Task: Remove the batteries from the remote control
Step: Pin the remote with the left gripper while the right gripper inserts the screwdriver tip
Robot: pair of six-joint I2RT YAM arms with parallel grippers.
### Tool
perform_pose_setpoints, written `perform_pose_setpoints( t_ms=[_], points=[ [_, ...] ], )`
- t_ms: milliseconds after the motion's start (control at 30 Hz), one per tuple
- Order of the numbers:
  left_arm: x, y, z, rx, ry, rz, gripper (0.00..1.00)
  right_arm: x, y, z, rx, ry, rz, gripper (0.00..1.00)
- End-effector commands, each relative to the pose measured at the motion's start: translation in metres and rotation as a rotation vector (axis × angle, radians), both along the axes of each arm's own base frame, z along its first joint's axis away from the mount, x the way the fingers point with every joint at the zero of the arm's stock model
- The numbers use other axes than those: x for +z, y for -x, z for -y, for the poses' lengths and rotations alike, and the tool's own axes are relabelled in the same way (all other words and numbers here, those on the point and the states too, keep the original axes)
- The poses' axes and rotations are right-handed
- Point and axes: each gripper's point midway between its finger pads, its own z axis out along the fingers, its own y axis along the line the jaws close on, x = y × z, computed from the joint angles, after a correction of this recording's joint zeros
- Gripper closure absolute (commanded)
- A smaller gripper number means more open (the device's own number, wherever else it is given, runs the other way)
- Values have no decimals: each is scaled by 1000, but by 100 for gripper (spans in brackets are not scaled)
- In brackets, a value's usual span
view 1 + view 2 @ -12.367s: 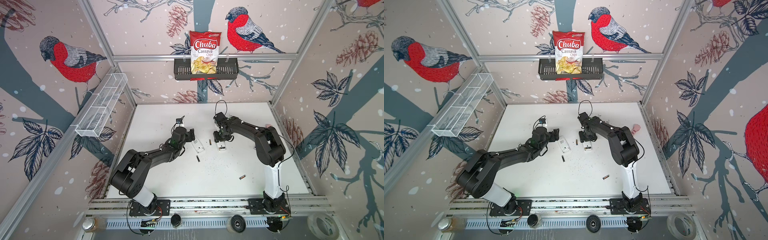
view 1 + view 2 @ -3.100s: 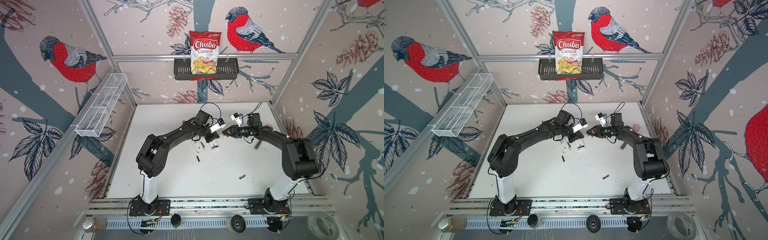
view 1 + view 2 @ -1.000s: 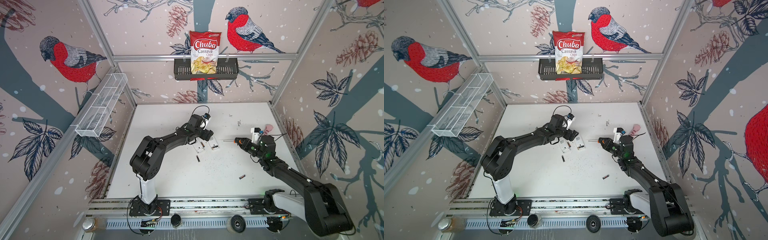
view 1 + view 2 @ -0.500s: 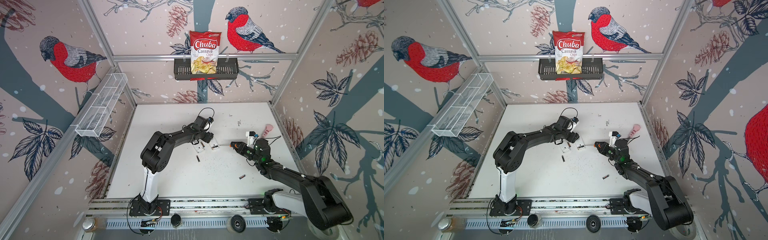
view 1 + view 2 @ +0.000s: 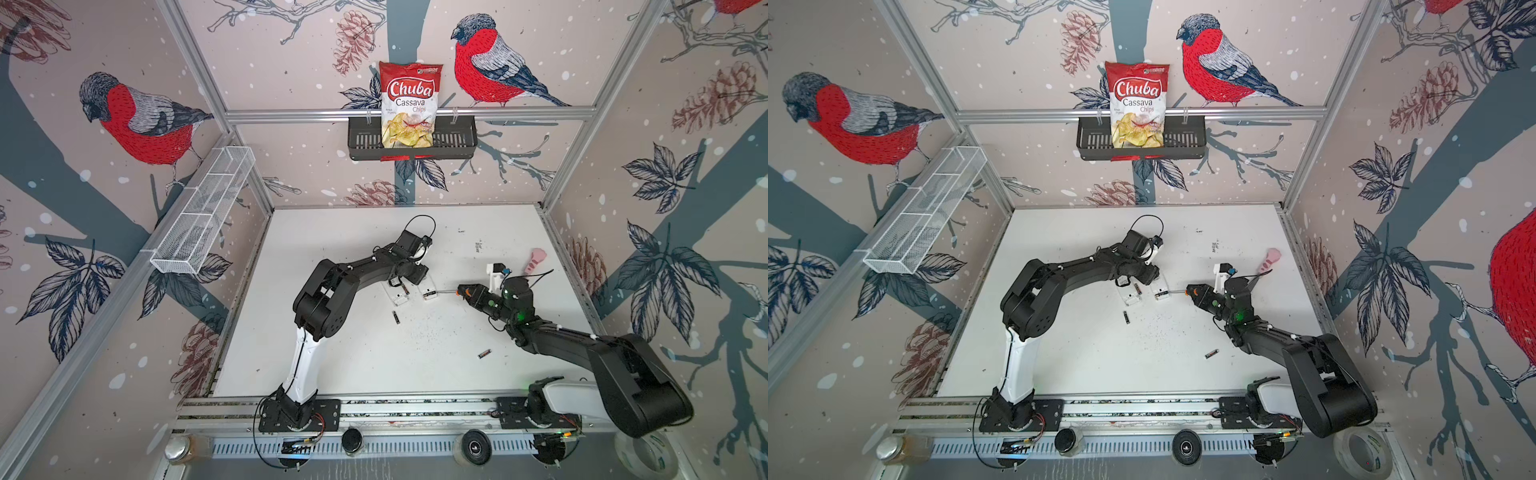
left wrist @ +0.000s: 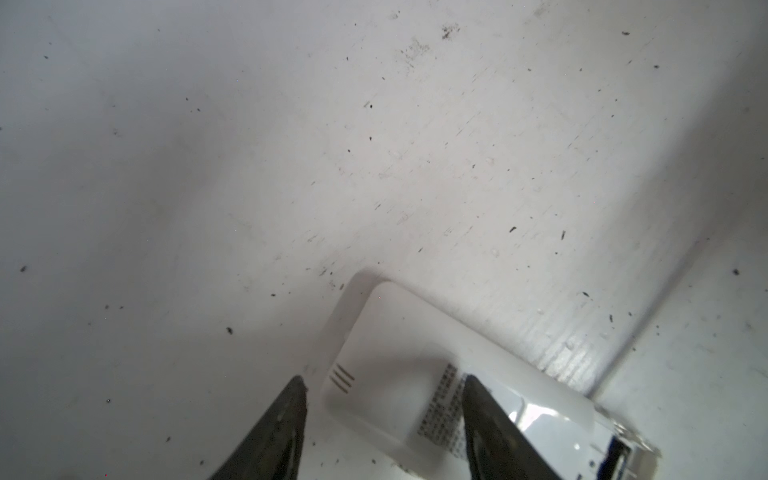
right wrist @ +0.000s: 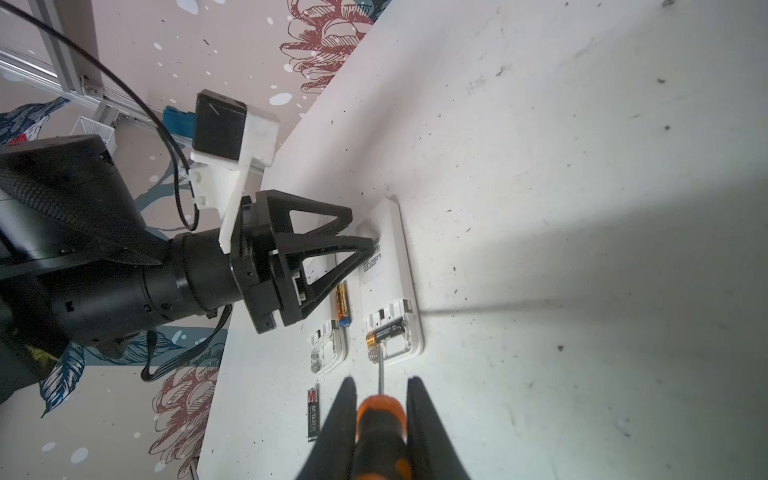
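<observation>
Top view: a black gold-banded battery (image 5: 396, 318) lies loose on the white table (image 5: 324, 232), centre.

Left wrist: my left pincer (image 6: 384, 384) stands spread over a white plastic remote (image 6: 395, 345).

Right wrist, lower centre: my right pincer (image 7: 382, 380) pinches an orange-handled screwdriver (image 7: 380, 415), tip at the seated battery (image 7: 384, 332) in that remote's bay.

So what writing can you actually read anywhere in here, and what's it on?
"Chuba Cassava Chips": on the chip bag standing in the black basket; the small print at the bag's top is unreadable.
"M": on the loose battery; the lettering below it is too blurred.
Printed label on the white remote: rows of print, too small and blurred to read.
</observation>
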Motion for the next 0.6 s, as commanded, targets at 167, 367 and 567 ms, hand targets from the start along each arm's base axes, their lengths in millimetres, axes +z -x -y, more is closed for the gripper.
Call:
perform_pose_setpoints(
  t_ms=[167,367,567],
  points=[
    [-16,5,1,-26,-29,-36,41,6,-6,-7,-8,45,58,91],
    [-17,9,1,-35,-30,-40,42,1,-7,-13,0,61,48,91],
    [-15,12,0,-38,-30,-40,43,-6,-7,-20,8,71,34,91]
  ],
)
